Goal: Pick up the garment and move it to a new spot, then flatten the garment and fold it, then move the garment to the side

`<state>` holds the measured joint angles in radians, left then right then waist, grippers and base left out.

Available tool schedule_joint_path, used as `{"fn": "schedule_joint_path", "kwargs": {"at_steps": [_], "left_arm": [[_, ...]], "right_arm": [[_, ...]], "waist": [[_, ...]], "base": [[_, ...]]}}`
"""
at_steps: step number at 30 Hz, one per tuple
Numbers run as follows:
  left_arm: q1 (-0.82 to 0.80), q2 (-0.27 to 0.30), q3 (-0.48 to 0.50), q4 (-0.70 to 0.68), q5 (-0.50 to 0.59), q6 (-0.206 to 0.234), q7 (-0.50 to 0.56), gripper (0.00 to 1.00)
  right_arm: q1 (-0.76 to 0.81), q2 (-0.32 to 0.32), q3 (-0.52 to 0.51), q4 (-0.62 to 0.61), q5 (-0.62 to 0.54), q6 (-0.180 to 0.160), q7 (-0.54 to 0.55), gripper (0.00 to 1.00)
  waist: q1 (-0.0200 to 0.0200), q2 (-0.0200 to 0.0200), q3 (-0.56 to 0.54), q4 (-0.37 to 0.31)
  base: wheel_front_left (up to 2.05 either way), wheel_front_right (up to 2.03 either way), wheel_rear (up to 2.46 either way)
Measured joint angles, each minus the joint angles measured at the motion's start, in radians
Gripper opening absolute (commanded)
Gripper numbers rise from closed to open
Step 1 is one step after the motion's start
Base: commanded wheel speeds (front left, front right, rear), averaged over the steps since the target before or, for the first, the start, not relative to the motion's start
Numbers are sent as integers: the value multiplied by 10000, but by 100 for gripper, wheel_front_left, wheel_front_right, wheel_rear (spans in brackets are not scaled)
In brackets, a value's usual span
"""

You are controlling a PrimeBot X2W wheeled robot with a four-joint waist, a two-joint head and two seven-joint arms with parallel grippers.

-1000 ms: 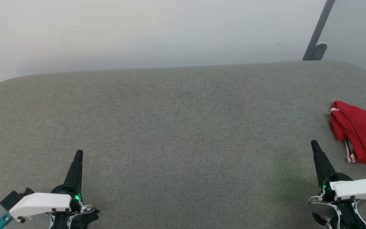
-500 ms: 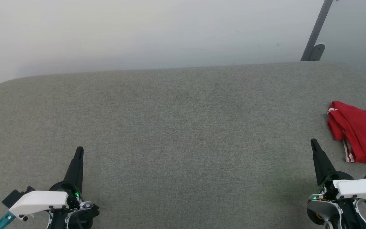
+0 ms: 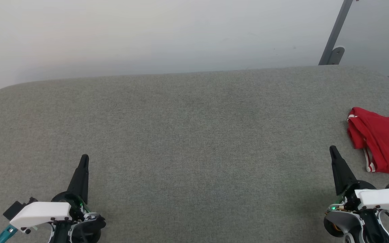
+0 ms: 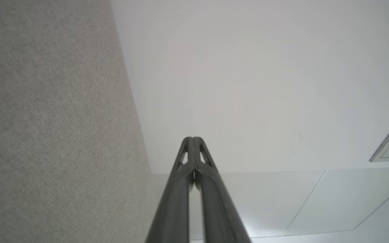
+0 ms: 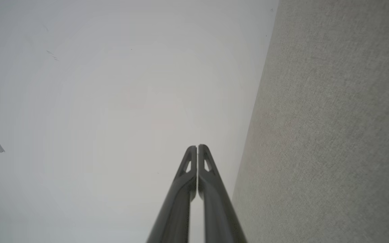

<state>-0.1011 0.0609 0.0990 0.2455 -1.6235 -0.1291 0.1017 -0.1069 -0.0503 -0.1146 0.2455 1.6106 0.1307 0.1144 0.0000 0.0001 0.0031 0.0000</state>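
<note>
The garment (image 3: 385,140), red with thin white stripe trim, lies bunched at the right edge of the grey padded table (image 3: 194,135), partly cut off by the head view's border. My right gripper (image 3: 332,149) hovers just left of it and a little nearer, apart from the fabric, shut and holding nothing. At the lower left my left gripper (image 3: 84,157) is shut too, far from the garment. In the left wrist view the left gripper (image 4: 192,138) has its tips pressed together. The right gripper (image 5: 197,146) looks the same in the right wrist view.
A pale wall (image 3: 147,33) runs behind the table's far edge. A grey metal post (image 3: 334,37) with a bracket stands at the back right. The table's corners are rounded.
The head view has shifted slightly, so the garment and post sit a little further left. Both grippers stay shut and have barely moved.
</note>
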Motion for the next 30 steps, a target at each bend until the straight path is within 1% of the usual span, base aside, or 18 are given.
{"fn": "schedule_joint_path", "kwargs": {"at_steps": [30], "left_arm": [[-12,-33,46,2,19,0,44,0]], "right_arm": [[-1,0,6,0,2,0,0,0]], "waist": [[0,0,0,0]], "base": [[0,0,0]]}}
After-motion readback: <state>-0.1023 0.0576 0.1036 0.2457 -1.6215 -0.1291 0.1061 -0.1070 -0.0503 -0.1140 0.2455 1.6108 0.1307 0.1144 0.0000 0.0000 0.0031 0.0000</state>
